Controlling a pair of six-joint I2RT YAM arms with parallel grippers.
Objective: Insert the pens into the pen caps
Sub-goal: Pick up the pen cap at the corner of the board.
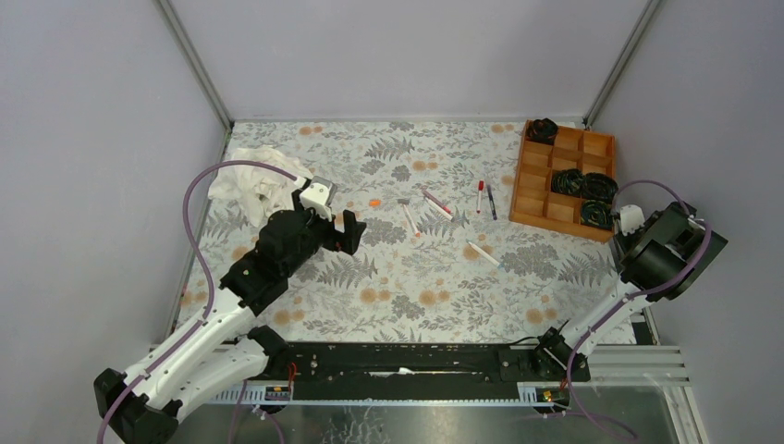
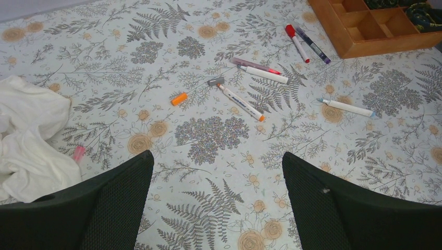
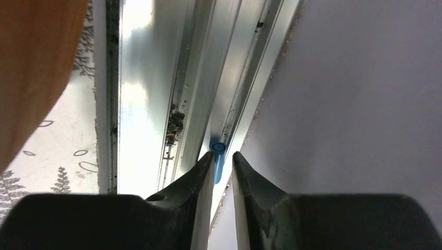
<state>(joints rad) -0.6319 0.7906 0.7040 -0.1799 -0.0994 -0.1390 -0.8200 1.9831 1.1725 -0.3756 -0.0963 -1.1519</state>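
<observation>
Right wrist view shows the right gripper [image 3: 222, 154] narrowed onto a blue pen cap [image 3: 217, 156], loose between its slightly open fingertips with the open end up, in the metal rail [image 3: 156, 94] at the table's edge beside the grey wall. In the left wrist view the left gripper [image 2: 217, 156] has its fingers spread wide and holds nothing. An orange pen cap [image 2: 179, 98] lies well ahead of it, and the pens [image 2: 240, 101] are scattered farther on toward the wooden tray [image 2: 365, 44].

Left arm [image 1: 217, 324] and right arm [image 1: 601, 314]: white links, black joints, looping purple cables [image 1: 189, 208]; black textured jaws
</observation>
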